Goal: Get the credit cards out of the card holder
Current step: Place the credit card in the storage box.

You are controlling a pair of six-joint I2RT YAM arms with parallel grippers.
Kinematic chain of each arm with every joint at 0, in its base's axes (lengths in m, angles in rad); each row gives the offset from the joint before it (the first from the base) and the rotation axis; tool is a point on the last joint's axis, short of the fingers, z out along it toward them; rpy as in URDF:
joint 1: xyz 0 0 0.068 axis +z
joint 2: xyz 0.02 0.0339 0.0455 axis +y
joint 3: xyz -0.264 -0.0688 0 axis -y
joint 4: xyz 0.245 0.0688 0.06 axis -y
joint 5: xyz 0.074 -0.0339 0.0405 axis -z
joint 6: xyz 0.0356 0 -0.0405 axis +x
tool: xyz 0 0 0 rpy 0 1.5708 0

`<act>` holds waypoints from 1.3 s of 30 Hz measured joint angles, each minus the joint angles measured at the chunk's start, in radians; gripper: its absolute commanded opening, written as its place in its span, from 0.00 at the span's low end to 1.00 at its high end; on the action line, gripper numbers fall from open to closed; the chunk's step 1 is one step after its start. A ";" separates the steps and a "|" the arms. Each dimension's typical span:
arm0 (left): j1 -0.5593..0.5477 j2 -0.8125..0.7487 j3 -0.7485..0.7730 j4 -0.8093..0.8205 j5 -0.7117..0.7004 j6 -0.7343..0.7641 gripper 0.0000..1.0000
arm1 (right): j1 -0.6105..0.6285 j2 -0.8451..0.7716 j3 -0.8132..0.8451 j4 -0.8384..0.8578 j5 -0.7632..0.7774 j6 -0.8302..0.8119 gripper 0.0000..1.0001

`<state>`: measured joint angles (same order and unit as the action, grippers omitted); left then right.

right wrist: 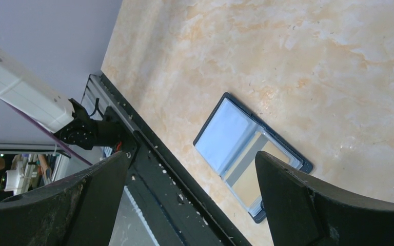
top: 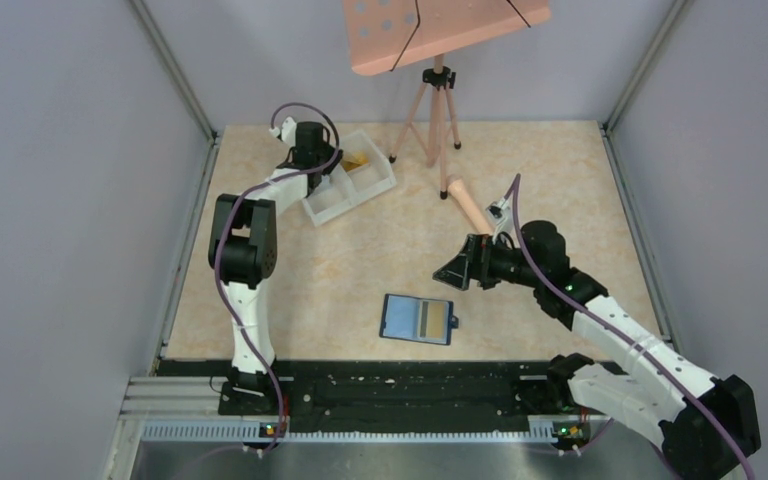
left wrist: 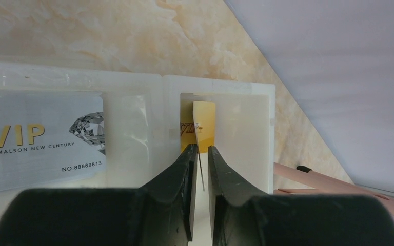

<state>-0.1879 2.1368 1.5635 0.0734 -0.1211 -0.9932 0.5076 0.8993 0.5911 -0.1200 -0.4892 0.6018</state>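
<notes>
Release step: left gripper [left wrist: 201, 154] over tray [left wrist: 269, 123], far left, jaws cracked apart, yellow card [left wrist: 204, 125] edge-on and loose between them, next compartment to grey card [left wrist: 41, 138]. I'd open wider, lift straight up, no dragging. Right gripper [right wrist: 191, 159] spread wide, empty, above holder [right wrist: 225, 130], near centre.

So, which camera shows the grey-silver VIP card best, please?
Left wrist view: the grey-silver plastic VIP card lies in the white plastic tray, print legible. The top view does not resolve it; the right wrist misses it.
</notes>
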 measured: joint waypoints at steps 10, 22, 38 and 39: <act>0.000 -0.010 0.011 -0.019 -0.020 0.034 0.26 | 0.000 0.013 0.000 0.000 -0.001 0.002 0.94; 0.000 -0.053 0.027 -0.040 -0.070 0.085 0.30 | 0.000 0.013 0.000 0.000 -0.002 0.012 0.94; -0.002 -0.482 -0.233 -0.218 0.169 0.254 0.32 | 0.000 0.013 -0.027 0.001 0.011 0.095 0.87; -0.005 -0.517 -0.266 -0.225 0.193 0.262 0.32 | 0.000 0.013 -0.032 -0.003 0.019 0.103 0.86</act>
<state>-0.1925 1.6203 1.2972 -0.1513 0.0719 -0.7315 0.5076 0.9123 0.5591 -0.1230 -0.4698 0.7048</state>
